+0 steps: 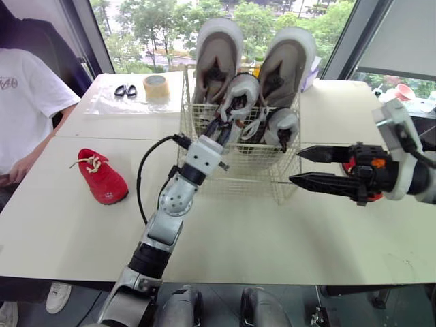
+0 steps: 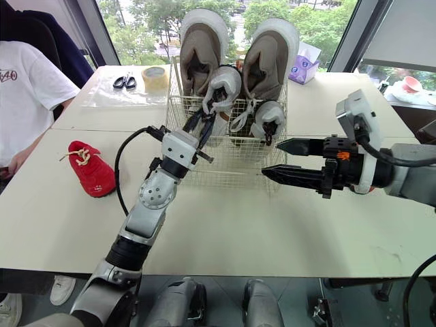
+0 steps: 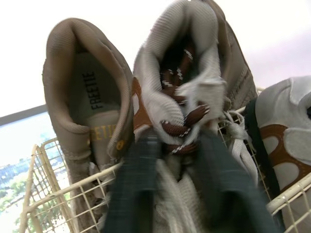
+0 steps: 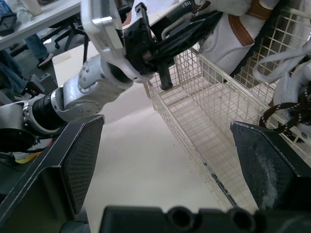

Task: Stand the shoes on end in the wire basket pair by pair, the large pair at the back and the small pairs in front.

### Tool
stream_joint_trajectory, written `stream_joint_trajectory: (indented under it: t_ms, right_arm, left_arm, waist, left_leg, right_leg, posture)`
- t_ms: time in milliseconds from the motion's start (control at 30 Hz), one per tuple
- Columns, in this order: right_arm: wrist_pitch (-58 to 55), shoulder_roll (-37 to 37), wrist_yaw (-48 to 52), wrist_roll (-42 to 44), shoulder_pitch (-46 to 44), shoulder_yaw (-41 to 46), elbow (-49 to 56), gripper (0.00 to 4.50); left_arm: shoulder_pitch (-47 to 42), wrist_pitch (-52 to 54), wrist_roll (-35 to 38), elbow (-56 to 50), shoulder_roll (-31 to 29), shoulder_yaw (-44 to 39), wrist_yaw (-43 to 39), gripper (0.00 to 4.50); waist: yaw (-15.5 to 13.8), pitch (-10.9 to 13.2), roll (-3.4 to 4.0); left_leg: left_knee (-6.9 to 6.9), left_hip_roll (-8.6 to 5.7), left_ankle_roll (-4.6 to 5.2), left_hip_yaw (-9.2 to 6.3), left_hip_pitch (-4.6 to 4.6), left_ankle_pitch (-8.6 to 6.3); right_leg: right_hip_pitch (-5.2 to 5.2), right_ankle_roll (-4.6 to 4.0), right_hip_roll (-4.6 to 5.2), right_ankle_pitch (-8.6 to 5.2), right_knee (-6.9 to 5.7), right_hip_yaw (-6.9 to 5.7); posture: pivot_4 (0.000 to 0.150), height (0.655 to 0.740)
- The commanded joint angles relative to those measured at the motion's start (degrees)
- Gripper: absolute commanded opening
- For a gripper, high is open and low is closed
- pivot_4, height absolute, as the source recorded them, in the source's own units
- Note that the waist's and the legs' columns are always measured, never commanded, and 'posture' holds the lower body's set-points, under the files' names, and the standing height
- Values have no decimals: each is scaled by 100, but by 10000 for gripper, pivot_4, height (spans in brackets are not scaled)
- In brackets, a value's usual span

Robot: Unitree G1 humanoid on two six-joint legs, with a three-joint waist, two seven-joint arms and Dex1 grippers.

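The small white sneaker is clasped at its laced throat by the left gripper. It stands on end at the front of the wire basket, with two large tan shoes upright behind it. The right gripper hangs spread wide and empty just beside the basket's right side. A red shoe lies on the table, well apart to the left.

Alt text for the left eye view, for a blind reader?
The left claw grips a small white shoe in the wire basket, in front of two large tan shoes standing on end. The right claw hangs open beside the basket; a red shoe lies on the table.
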State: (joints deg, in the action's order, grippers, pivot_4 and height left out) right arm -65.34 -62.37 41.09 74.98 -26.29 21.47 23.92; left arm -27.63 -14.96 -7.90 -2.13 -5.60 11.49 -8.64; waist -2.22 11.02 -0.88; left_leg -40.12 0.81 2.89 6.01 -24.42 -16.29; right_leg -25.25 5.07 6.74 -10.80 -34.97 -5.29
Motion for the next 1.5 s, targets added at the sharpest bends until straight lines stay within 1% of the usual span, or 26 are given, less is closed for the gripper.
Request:
stream_joint_trajectory:
  t_ms: [33, 100, 267, 400, 433, 533, 567, 600, 700, 800, 833, 900, 933, 967, 1000, 1033, 1100, 1167, 1233, 1300, 1333, 1367, 1400, 1500]
  right_arm:
    - [221, 21, 184, -177, -101, -56, -44, 45000]
    - [283, 11, 314, -285, -127, -141, -96, 45000]
    - [436, 25, 590, -575, -191, -322, -246, 45000]
    - [479, 109, 666, -627, -207, -308, -322, 45000]
    - [487, 154, 634, -595, -219, -250, -385, 45000]
    - [544, 275, 460, -609, -284, -2, -749, 45000]
    - [561, 293, 411, -615, -335, 92, -880, 45000]
    - [555, 299, 369, -571, -385, 193, -997, 45000]
    - [522, 255, 301, -497, -403, 512, -1252, 45000]
    - [881, 205, -81, -1163, -68, 1081, -1550, 45000]
    - [1068, 279, -252, -1380, 31, 1220, -1582, 45000]
    - [1918, 845, -1090, -2265, 395, 1377, -1376, 45000]
    - [2209, 1045, -1307, -2559, 548, 1402, -1242, 45000]
    - [2423, 1310, -1549, -2749, 709, 1456, -1061, 45000]
    - [2532, 1473, -1665, -2831, 800, 1484, -942, 45000]
    - [2692, 1774, -1941, -2989, 1029, 1578, -732, 45000]
    - [2968, 2192, -2236, -3307, 1566, 1729, -364, 45000]
    - [3099, 2482, -2368, -3485, 2157, 1954, -100, 45000]
    - [3129, 2680, -2276, -3529, 2884, 2139, 240, 45000]
    - [3185, 2921, -2334, -3573, 3499, 2318, 602, 45000]
    - [3206, 3043, -2345, -3518, 3726, 2420, 704, 45000]
    - [3221, 3120, -2345, -3489, 3899, 2473, 771, 45000]
    - [3223, 3176, -2309, -3455, 4029, 2465, 779, 45000]
    - [3423, 3421, -2356, -3677, 4253, 2208, 753, 45000]
  left_arm:
    - [19, 309, 164, -718, -88, -60, -245, 31542]
    - [167, 691, 312, -1190, -204, -26, -484, 41777]
    - [597, 1538, 652, -2245, -639, 5, -1119, 41777]
    - [562, 2196, 954, -2712, -1027, -392, -1355, 41777]
    - [452, 2523, 1133, -2799, -1122, -592, -1388, 41777]
    - [-43, 3739, 2077, -3010, -1395, -1272, -1540, 41777]
    - [-230, 4185, 2467, -3043, -1446, -1513, -1531, 43525]
    - [-389, 4514, 2781, -3065, -1498, -1729, -1513, 43525]
    - [-694, 5245, 3386, -3109, -1642, -2211, -1364, 43525]
    - [-958, 5773, 3604, -3181, -2102, -2570, -1295, 43525]
    - [-1050, 6038, 3830, -3162, -2188, -2702, -1259, 43525]
    - [-1204, 7073, 5383, -2832, -2256, -3397, -1289, 43525]
    - [-1248, 7473, 5971, -2697, -2284, -3648, -1257, 43525]
    - [-1178, 7616, 6359, -2669, -2395, -3736, -1469, 43525]
    - [-1128, 7673, 6572, -2672, -2495, -3756, -1580, 43525]
    - [-929, 7826, 6982, -2636, -2597, -3782, -1802, 43525]
    - [-606, 7923, 7451, -2545, -2686, -3798, -2044, 43525]
    - [-387, 8236, 8210, -2383, -2813, -3739, -2017, 43525]
    - [-191, 8414, 8699, -2388, -2896, -3589, -1763, 43525]
    - [47, 8339, 8976, -2509, -2852, -3446, -1530, 43525]
    - [248, 8277, 8911, -2664, -2828, -3290, -1530, 43525]
    - [410, 8218, 8820, -2790, -2832, -3147, -1525, 43525]
    - [554, 8130, 8620, -2906, -2819, -2966, -1534, 43525]
    - [962, 7907, 8098, -3167, -2900, -2445, -1757, 43525]
  waist:
    - [-8, 0, 0]
    - [-3, 0, 0]
    - [4, 0, 1]
    - [-1, 0, 1]
    - [0, 0, 1]
    - [-4, 1, 0]
    - [-4, 1, 1]
    - [2, 1, 1]
    - [7, 1, 1]
    - [-8, 3, -1]
    - [-7, 3, -1]
    - [1, -3, -10]
    - [8, -6, -13]
    - [12, -6, -8]
    - [18, -6, -7]
    - [21, -2, -1]
    - [21, -5, 7]
    - [-11, -4, 10]
    - [-22, -3, 11]
    - [-17, -6, 13]
    - [3, -6, 14]
    - [18, -9, 21]
    - [42, -13, 28]
    - [94, -17, 34]
  left_leg:
    - [0, 0, 0, 0, 0, 0]
    - [0, -1, 0, 0, -1, 0]
    - [0, 0, 2, 1, 0, -1]
    - [0, 0, 0, -1, 0, 0]
    - [0, 0, 0, -2, 0, 0]
    - [-2, 0, 0, -4, -1, 0]
    - [-2, 0, -1, -4, -1, 1]
    - [-2, 0, -1, -4, -2, 1]
    - [-1, 0, -1, -3, -1, 0]
    - [1, 0, -1, -4, -2, 1]
    - [1, 0, -2, -6, -3, 1]
    - [0, -3, -4, -1, -2, 2]
    - [-1, 0, -8, -3, 1, 4]
    - [-1, 0, -18, -4, 6, 10]
    - [0, 0, -40, -3, 6, 23]
    - [0, 0, -55, -4, 6, 31]
    - [7, -2, -65, -2, 6, 37]
    - [8, -2, -74, -4, 8, 42]
    - [7, -2, -78, -11, 6, 45]
    - [7, -5, -77, -15, 9, 44]
    - [7, -4, -75, -15, 19, 42]
    - [8, -4, -67, -14, 29, 35]
    - [8, -4, -34, -9, 35, 16]
    - [10, -3, -42, -1, 66, 3]
  right_leg:
    - [0, 0, 0, 0, 0, 0]
    - [0, -1, 0, -1, 1, 0]
    - [0, -5, -2, -4, 1, 0]
    - [0, -19, -6, -12, 0, 0]
    - [0, -19, -5, -12, 0, 0]
    - [1, -18, -8, -12, 0, 0]
    - [1, -17, -9, -11, 0, 0]
    - [1, -14, -9, -10, 0, 0]
    - [1, 4, -11, -3, 1, 0]
    - [3, 8, -16, -5, 0, 0]
    - [3, 8, -18, -5, -1, -1]
    - [4, 8, -16, -5, 0, 0]
    - [9, 10, -18, -6, 0, 0]
    - [13, 16, -18, -10, -1, 1]
    - [10, 19, -18, -12, -4, 5]
    - [9, 23, -19, -15, -10, 5]
    - [1, 24, -19, -16, -17, 11]
    - [0, 27, -23, -19, -25, 11]
    - [4, 26, -25, -19, -25, 10]
    - [14, 25, -24, -20, -17, 10]
    - [23, 23, -24, -21, -12, 11]
    - [33, 7, -24, -30, -8, 13]
    - [34, 5, -24, -30, -4, 18]
    - [53, -4, -26, -31, -3, 29]
  posture:
    - [1500, 7400]
    - [1500, 7400]
    - [1500, 7400]
    - [1500, 7400]
    - [1500, 7400]
    - [1500, 7400]
    - [1500, 7400]
    - [1500, 7400]
    - [1500, 7400]
    - [1500, 7400]
    - [1500, 7400]
    - [1500, 7400]
    - [1500, 7400]
    - [1500, 7400]
    - [1500, 7400]
    - [1500, 7400]
    - [1500, 7400]
    - [1500, 7400]
    - [1500, 7400]
    - [1500, 7400]
    - [1500, 7400]
    - [1500, 7400]
    - [1500, 7400]
    - [1500, 7400]
